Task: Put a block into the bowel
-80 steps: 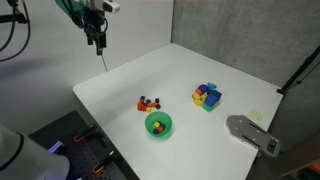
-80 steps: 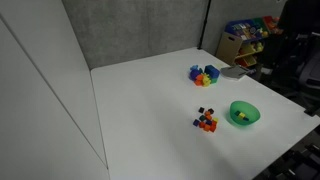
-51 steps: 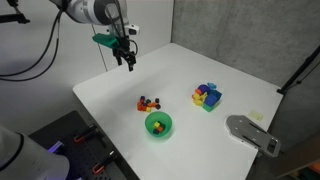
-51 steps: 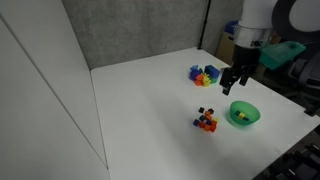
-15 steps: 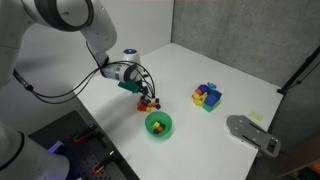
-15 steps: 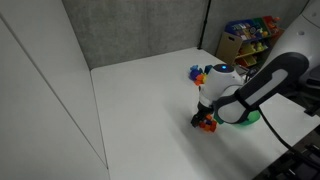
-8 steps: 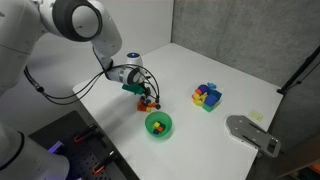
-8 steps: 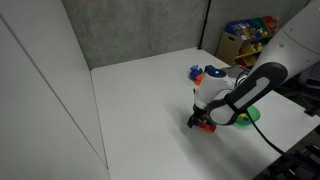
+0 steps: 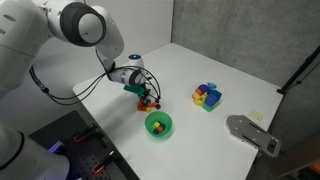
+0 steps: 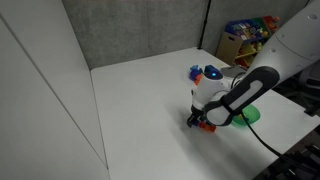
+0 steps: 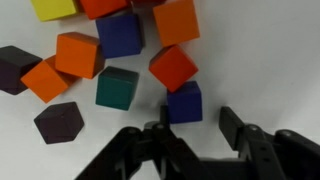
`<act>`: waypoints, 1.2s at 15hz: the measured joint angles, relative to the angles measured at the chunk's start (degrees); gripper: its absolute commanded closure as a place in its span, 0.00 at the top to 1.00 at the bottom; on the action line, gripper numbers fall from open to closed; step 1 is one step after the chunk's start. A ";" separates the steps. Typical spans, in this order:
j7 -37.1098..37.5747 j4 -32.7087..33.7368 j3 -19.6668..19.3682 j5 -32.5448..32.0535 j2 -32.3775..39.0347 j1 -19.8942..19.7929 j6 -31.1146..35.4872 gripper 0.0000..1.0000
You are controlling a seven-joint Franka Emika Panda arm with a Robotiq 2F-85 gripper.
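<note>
Tabletop (image 9: 245, 75): white, square, evenly lit.
Wall (image 9: 235, 25): grey, textured, behind the tabletop.
Panel (image 10: 35, 100): white, alongside the tabletop.
Shelf (image 10: 248, 38): beyond the tabletop's far corner, holding colourful bins.

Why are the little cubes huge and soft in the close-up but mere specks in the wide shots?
Wrist view: the camera sits close, so the cubes fill the frame, slightly soft, and the dark claw is blurred. In an exterior view the picture is small and coarse, so the cubes are only specks beside the green bowl.

in an exterior view the arm (image 10: 256, 88) hides part of the bowel (image 10: 252, 114) (most of it shows).
</note>
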 measured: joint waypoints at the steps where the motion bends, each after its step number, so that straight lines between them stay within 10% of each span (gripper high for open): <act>1: 0.00 0.20 -0.04 0.00 0.00 -0.01 -0.03 0.16; 6: 0.02 1.65 -0.61 0.20 -0.49 -0.24 -1.21 0.00; 7: 0.05 1.78 -0.68 0.33 -1.02 -0.37 -1.94 0.26; 18: -9.62 -0.90 3.33 0.30 -4.55 -4.02 -5.47 1.00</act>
